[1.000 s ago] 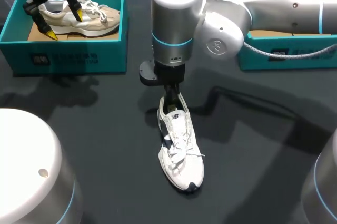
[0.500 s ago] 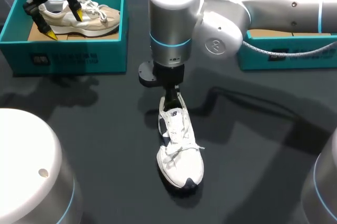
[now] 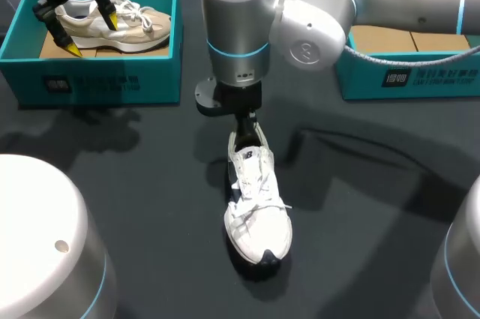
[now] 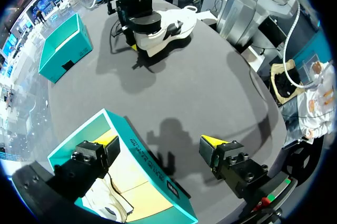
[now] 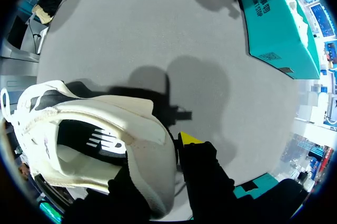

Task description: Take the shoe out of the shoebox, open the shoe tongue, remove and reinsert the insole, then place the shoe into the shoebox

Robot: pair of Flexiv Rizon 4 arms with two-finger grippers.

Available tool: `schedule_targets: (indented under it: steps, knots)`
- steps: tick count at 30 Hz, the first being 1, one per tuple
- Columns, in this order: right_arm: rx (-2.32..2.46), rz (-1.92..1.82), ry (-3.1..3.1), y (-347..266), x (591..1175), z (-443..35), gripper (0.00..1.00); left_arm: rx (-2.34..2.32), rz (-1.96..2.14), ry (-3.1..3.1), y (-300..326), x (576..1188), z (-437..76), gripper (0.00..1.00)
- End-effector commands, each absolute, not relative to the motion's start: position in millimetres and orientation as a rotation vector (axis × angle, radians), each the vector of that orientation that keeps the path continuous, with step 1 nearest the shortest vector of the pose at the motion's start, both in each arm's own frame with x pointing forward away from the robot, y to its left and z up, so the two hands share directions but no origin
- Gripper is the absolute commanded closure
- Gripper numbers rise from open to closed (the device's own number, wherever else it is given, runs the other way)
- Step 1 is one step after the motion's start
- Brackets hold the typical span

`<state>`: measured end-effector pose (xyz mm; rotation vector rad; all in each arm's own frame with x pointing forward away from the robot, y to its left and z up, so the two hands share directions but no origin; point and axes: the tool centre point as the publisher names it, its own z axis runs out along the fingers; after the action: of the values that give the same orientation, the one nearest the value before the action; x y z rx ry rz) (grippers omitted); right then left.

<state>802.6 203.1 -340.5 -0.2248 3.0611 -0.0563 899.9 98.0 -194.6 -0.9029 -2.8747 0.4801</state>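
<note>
White sneaker [image 3: 257,206] is lifted just off the tabletop [image 3: 360,221], the fingers [image 5: 188,139] of the right gripper [image 3: 244,133] clamping its heel collar; that soft edge is risking folding or slipping under a lift, dropping the shoe. Left gripper [image 3: 91,35] is hovering wide open, empty, over the teal shoebox [image 3: 112,79]

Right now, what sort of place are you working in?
Likely a robot shoe-handling test bench: a dark table bearing a teal shoebox with a beige sneaker inside and a second shoebox, and a white sneaker gripped at the heel by my right claw.
</note>
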Motion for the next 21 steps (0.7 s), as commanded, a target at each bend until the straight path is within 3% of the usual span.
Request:
schedule_targets:
  steps: [1,13,21]
  knots:
    - [-0.243,-0.021,3.051,187,798,-303,1.00,-0.904,0.475,-2.874,98,900,-195,0.00]
    - [-0.210,-0.015,3.087,148,815,-238,1.00,-0.904,0.475,-2.874,98,900,-195,0.00]
    - [-0.210,-0.015,3.087,148,815,-238,1.00,-0.904,0.475,-2.874,98,900,-195,0.00]
